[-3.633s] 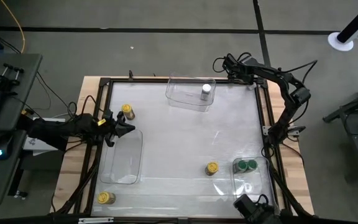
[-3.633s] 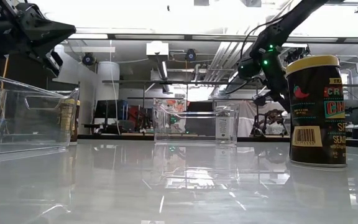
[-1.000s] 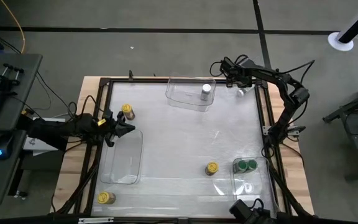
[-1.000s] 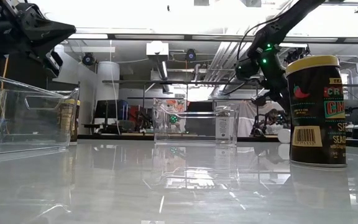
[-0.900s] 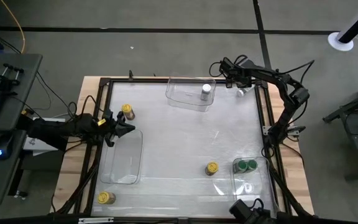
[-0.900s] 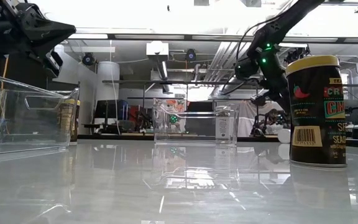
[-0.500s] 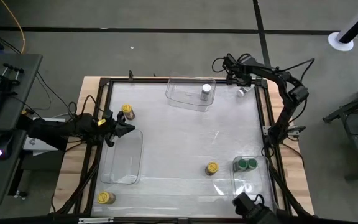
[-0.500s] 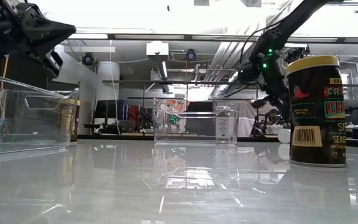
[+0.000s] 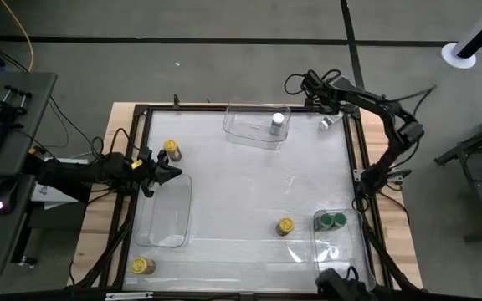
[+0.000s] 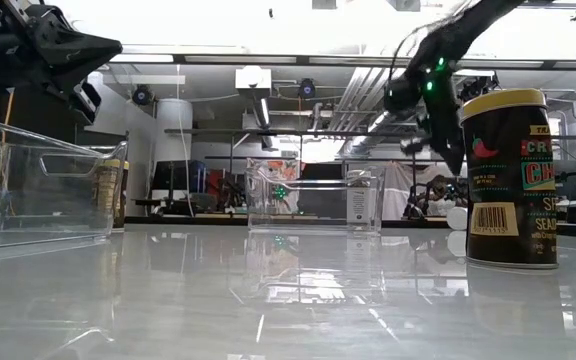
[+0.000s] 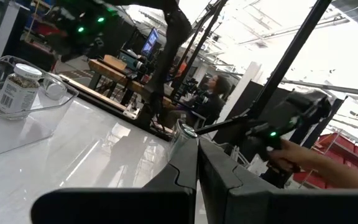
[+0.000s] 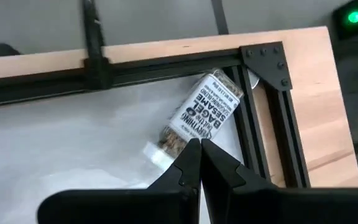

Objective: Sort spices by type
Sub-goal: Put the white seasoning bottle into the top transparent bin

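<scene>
A white-lidded spice jar (image 12: 199,117) lies on its side in the table's far right corner (image 9: 328,122), its bottom end next to the black frame. My right gripper (image 12: 199,146) is shut and empty above it (image 9: 320,100). Another white-lidded jar (image 9: 278,122) stands in the far clear bin (image 9: 245,125). Two green-lidded jars (image 9: 333,221) stand in the near right bin. Yellow-lidded jars stand on the table at the left (image 9: 171,149), near left (image 9: 143,266) and near right (image 9: 284,226). My left gripper (image 9: 164,171) is shut and empty, over the far end of the left bin (image 9: 164,213).
A black metal frame (image 9: 348,142) runs round the white table top, with a corner bracket (image 12: 265,59) beside the lying jar. The nearest yellow-lidded jar (image 10: 508,180) fills the right of the low view. A person's hand (image 11: 303,163) shows beyond the table in the left wrist view.
My right gripper has moved only slightly and is still above the lying white-lidded jar, which stays in the far right corner. My left arm has kept still.
</scene>
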### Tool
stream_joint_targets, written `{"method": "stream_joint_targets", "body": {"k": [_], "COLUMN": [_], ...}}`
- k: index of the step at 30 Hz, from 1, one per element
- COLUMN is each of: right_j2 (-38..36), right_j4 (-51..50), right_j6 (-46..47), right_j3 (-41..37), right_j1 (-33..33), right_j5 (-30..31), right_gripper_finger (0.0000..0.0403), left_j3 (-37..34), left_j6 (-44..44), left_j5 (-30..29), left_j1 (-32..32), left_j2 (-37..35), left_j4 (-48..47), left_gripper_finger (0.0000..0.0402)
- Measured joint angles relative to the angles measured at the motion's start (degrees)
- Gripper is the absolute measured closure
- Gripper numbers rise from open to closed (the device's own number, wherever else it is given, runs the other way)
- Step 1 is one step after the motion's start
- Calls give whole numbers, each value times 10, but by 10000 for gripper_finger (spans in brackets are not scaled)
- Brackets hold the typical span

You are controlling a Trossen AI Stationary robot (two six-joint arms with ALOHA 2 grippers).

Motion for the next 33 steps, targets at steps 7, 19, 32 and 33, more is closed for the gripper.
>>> {"method": "stream_joint_targets", "body": {"k": [7,19,32,33], "right_j2": [-128,-190,-4,2], "right_j4": [23,379,422,424], "right_j6": [113,274,334,337], "right_j3": [-122,-384,-358,-358], "right_j1": [121,238,178,177], "right_j5": [81,258,340,347], "right_gripper_finger": [403,403,403,403], "left_j3": [0,0,0,0], "left_j6": [0,0,0,0], "left_j5": [0,0,0,0], "left_j1": [0,0,0,0], "left_j2": [0,0,0,0], "left_j4": [0,0,0,0], "left_gripper_finger": [401,401,401,401]}}
